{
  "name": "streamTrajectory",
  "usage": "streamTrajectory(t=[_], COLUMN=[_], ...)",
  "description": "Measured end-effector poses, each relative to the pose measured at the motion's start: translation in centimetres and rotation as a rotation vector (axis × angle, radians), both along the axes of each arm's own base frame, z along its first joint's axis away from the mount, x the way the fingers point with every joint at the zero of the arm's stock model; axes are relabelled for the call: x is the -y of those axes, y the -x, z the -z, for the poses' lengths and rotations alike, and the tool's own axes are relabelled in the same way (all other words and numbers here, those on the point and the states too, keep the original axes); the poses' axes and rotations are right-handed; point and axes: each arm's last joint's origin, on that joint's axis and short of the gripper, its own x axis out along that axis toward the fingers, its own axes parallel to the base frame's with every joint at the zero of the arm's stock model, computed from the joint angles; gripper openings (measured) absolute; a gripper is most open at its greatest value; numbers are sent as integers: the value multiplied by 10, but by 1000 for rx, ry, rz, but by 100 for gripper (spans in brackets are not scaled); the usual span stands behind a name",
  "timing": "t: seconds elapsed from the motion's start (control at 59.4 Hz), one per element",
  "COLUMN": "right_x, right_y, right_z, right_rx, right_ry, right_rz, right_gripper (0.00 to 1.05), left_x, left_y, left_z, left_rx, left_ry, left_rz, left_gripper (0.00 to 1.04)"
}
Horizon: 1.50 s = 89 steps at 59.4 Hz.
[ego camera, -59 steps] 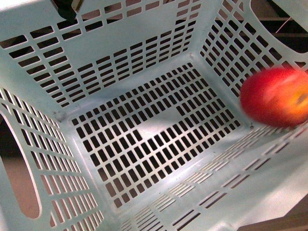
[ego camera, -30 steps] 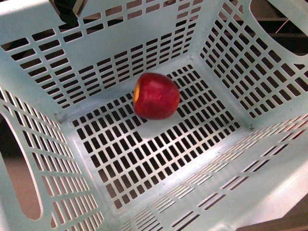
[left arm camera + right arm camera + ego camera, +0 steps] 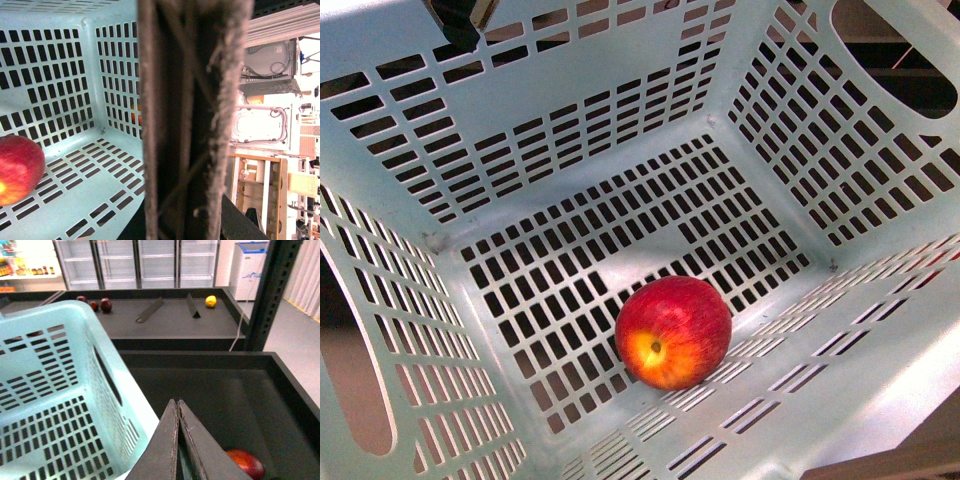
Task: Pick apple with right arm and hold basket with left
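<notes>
apple: the apple point(image 3: 672, 332) is lying on the slotted floor of the basket, right up against the foot of the wall nearest the robot, a bit right of the middle; its yellow patch and stem dimple are facing the front camera; nothing is touching or gripping it
basket: the basket point(image 3: 570, 90) is filling the whole front view, seen from above, with oval handle cutouts showing in its left and right walls; the apple is the only thing lying inside
left finger: the left finger point(image 3: 195, 120) is standing huge and blurred across the left wrist view, with the basket's inside and the apple point(image 3: 17, 170) showing past it; only this one finger is showing, so cannot tell whether the grip is clamping the wall or standing loose
right gripper: the right gripper point(image 3: 176, 403) is hanging outside the basket point(image 3: 50, 390), just beside the wall with the handle cutout and above a dark bin point(image 3: 280, 390); its two fingers are pressing together along their length, carrying nothing
dark piece: a dark piece point(image 3: 455, 22) is poking over the far rim at the front view's upper left; cannot tell what it is
red fruit: a red fruit point(image 3: 246, 464) is lying in the dark bin, partly hidden behind the right fingers
shelf: a dark shelf point(image 3: 170, 320) beyond the bin is carrying dark red fruits point(image 3: 100, 304) at one end and a yellow fruit point(image 3: 211, 301) at the other
background: glass-door coolers point(image 3: 160, 262) are standing behind the shelf
</notes>
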Motion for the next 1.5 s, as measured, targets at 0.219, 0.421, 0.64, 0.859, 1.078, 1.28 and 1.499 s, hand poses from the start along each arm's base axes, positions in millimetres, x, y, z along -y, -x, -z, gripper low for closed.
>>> streamTrajectory(t=[0.219,0.421,0.64,0.859,1.078,1.28,1.499], right_x=[1,1,1,1,1,1,1], right_y=[7,13,17,21,33,34,34], right_z=[7,13,14,15,18,18,18], right_rx=[3,0,32,30,23,25,24], right_ry=[0,0,0,0,0,2,2], right_rz=[-2,-2,-1,-2,-2,-2,-2], right_gripper=[2,2,2,2,2,12,54], left_x=[0,0,0,0,0,0,0], left_y=[0,0,0,0,0,0,0], left_z=[0,0,0,0,0,0,0], left_rx=[-2,-1,-1,-1,0,-1,-2], left_ry=[2,1,1,1,0,1,1], left_rz=[2,1,1,1,1,1,3], left_gripper=[6,6,6,6,6,6,6])
